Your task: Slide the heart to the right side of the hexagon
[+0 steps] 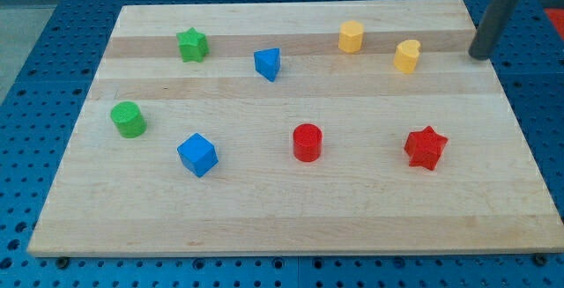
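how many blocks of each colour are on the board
green: 2, star and cylinder
blue: 2, triangular block and cube
yellow: 2, hexagon and heart
red: 2, cylinder and star
total: 8

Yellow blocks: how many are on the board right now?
2. The yellow hexagon sits near the view's top, right of centre; the yellow heart is just right of it and slightly lower. My tip is further right. None looks hidden.
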